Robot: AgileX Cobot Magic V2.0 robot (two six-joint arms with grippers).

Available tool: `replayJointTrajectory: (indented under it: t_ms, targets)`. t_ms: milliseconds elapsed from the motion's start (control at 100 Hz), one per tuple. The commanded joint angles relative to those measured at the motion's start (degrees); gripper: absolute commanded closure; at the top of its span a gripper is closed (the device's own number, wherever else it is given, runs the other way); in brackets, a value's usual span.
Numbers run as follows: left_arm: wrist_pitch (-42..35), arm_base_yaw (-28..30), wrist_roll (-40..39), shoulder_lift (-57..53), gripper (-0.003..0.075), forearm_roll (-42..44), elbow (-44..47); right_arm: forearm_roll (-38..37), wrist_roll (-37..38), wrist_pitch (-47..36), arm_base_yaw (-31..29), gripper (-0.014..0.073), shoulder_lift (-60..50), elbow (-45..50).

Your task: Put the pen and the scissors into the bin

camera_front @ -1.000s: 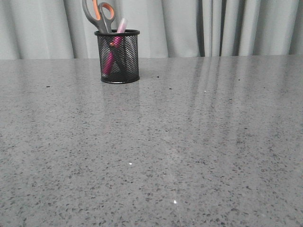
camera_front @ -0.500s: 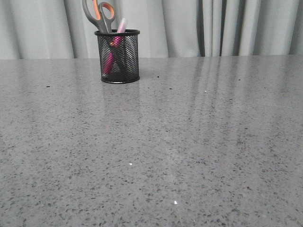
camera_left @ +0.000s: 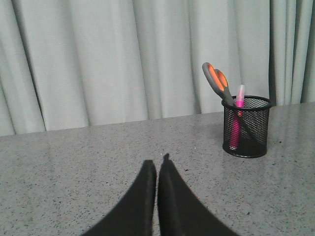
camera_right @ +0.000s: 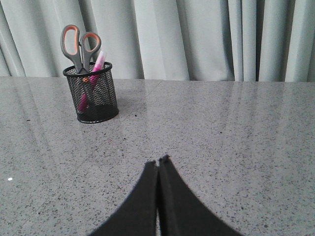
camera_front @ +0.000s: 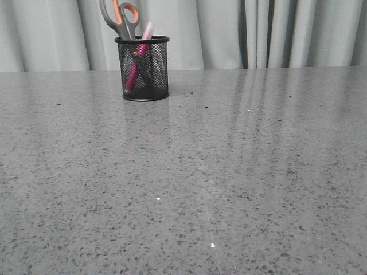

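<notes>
Both grippers pinched together, empty, low over the table

Left gripper (camera_left: 157,164) and right gripper (camera_right: 158,161) have fingertips touching, holding nothing. Farther off, near the curtain (camera_front: 229,31), the bin (camera_front: 143,77) stands upright holding the pen (camera_front: 139,54) and the scissors (camera_front: 121,17), handles up.

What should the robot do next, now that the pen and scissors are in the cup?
Probably nothing more than hold still. The pen and the scissors both stand inside the bin, handles and cap poking above its rim. The left gripper and right gripper are shut, empty, and well away from it, so the job looks done.
</notes>
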Motion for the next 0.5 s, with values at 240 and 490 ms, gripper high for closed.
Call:
replayJointTrajectory:
  t_ms: [240, 490]
  targets:
    - [-3.54, 0.11, -0.67, 0.60, 0.0739, -1.07, -1.55, -0.07, -0.50, -4.88, -0.30, 0.0665, -0.14, -1.36]
    - [-6.24, 0.11, -18.91, 0.60, 0.0739, 17.12, 0.20, -0.07, -0.50, -4.88, -0.30, 0.0665, -0.14, -1.36]
